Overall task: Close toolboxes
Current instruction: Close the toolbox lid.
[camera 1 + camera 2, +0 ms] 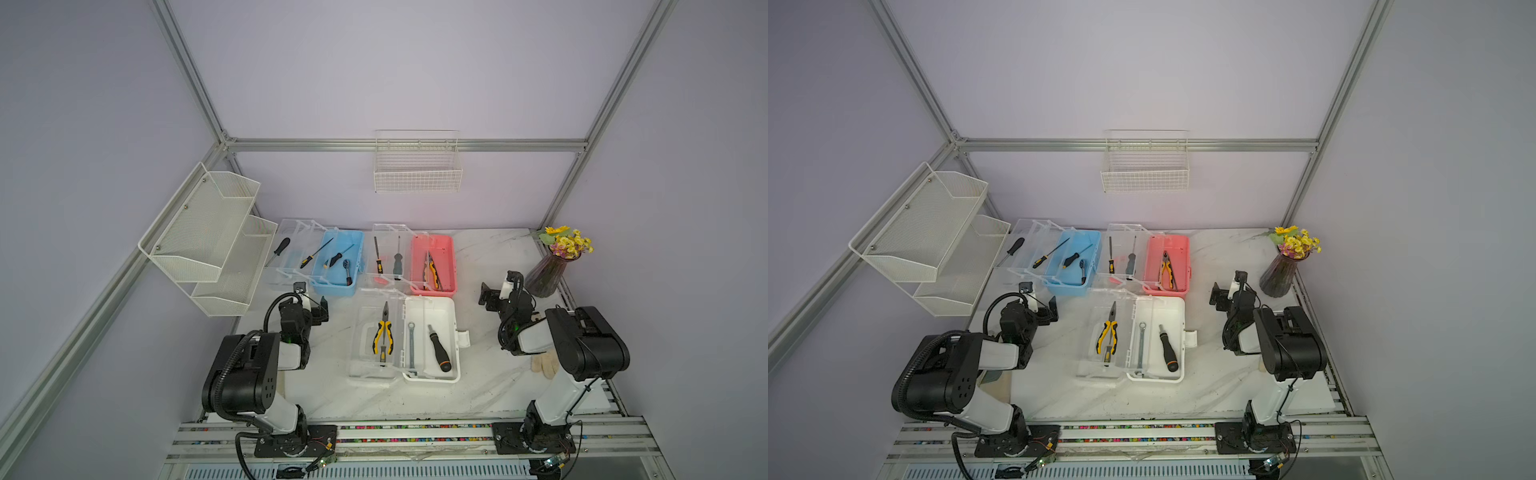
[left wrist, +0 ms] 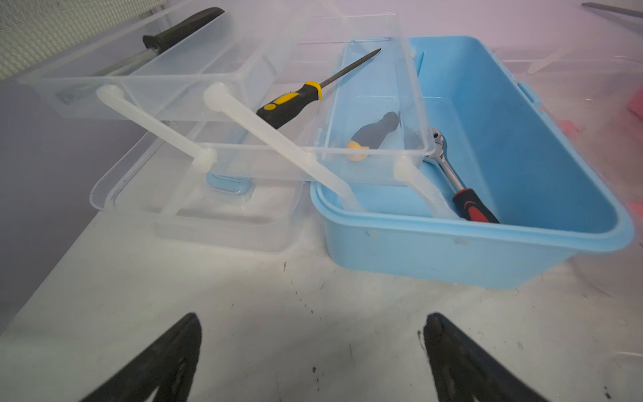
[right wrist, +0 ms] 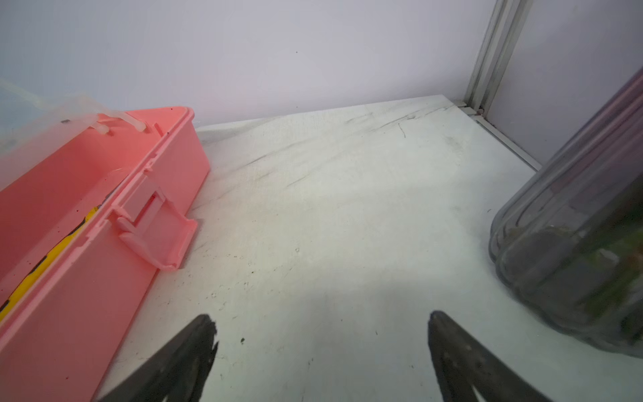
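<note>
Both top views: white toolbox (image 1: 446, 316) at table (image 1: 478, 386) centre. Blue toolbox (image 1: 351, 245) at its 11 o'clock, pink toolbox (image 1: 442, 257) at its 12 o'clock. All three lids folded open. Left gripper (image 1: 311, 296) at 10 o'clock of the white toolbox, right gripper (image 1: 498, 286) at 2 o'clock, near the vase (image 1: 544, 274); neither touching any box.

Left wrist view: jaws spread wide, nothing between them, bare table below, blue toolbox (image 2: 522, 156) just ahead.

Right wrist view: jaws spread wide, empty, aimed between pink toolbox (image 3: 69, 330) and vase (image 3: 574, 261).

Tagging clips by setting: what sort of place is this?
Likely a lab robot cell staged as a workbench: aluminium frame, left arm and right arm on a rail, open blue toolbox, pink toolbox and white toolbox.
</note>
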